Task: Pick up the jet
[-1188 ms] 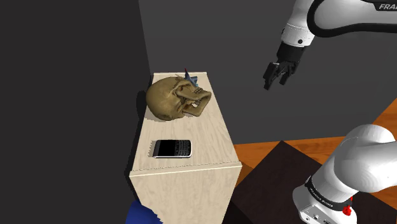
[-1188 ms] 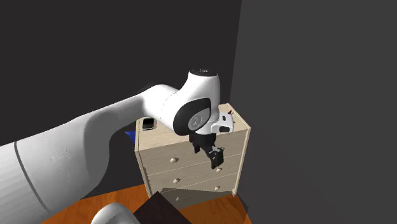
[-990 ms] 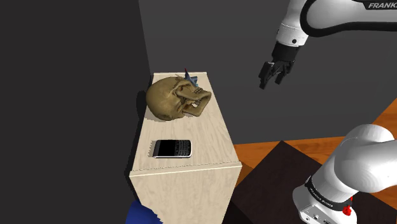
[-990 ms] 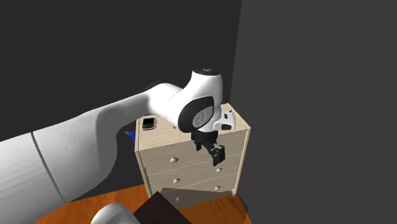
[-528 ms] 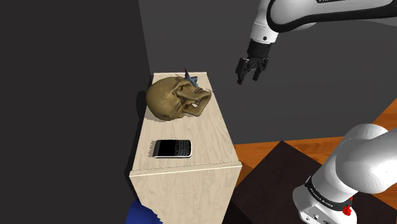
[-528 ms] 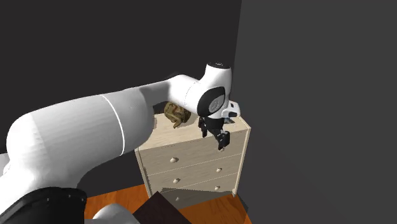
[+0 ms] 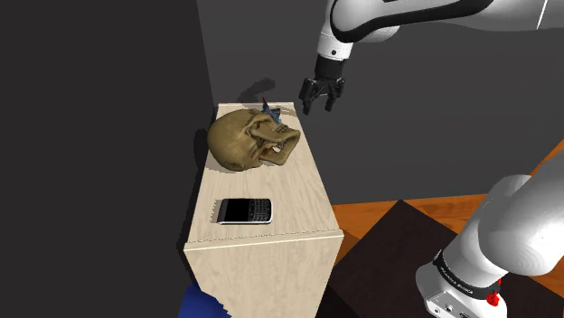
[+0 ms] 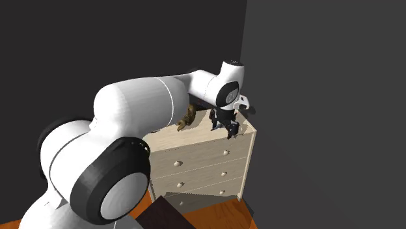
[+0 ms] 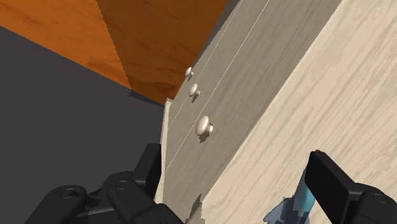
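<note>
The jet is a small blue toy with a red tip. It lies at the far end of the pale wooden dresser top, right behind a brown skull. My gripper hangs open above the dresser's far right corner, a little to the right of the jet and above it. In the wrist view the blue jet shows just inside the right finger, on the dresser top. In the second exterior view the gripper hovers over the dresser's right end, beside the skull.
A black phone lies near the front of the dresser top. The dresser front has drawers with round knobs. Dark walls stand behind and to the shoulder view's left. An orange wood floor and my dark stand lie below.
My arm has swung toward the shoulder view's left, carrying the open gripper from beside the dresser to over its far right corner near the jet. Nothing on the dresser moved.
</note>
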Motion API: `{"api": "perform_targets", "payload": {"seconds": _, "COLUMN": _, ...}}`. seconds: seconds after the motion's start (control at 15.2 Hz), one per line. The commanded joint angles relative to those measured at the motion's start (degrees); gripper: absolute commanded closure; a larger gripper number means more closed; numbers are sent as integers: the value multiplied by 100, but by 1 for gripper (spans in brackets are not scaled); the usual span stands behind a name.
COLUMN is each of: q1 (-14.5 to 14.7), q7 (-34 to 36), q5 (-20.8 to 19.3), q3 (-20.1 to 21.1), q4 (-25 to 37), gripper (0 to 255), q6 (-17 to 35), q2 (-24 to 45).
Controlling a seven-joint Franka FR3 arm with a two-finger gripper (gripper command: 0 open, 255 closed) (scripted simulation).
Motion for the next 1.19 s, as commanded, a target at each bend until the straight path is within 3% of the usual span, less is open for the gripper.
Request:
{"api": "perform_targets", "payload": {"seconds": 0.0, "q1": 59, "q7": 36, "q5": 96, "q3": 44, "q4": 463, "gripper": 0, "q6": -23, "q2": 437}}
{"api": "perform_targets", "payload": {"seconds": 0.53, "q1": 174, "q7": 80, "q5": 394, "q3": 162, "q4": 2551, "gripper": 0, "q6": -339, "q2": 2210}}
{"api": "perform_targets", "payload": {"seconds": 1.12, "q1": 182, "q7": -14, "q5": 424, "q3": 170, "q4": 2000, "gripper": 0, "q6": 226, "q2": 2232}}
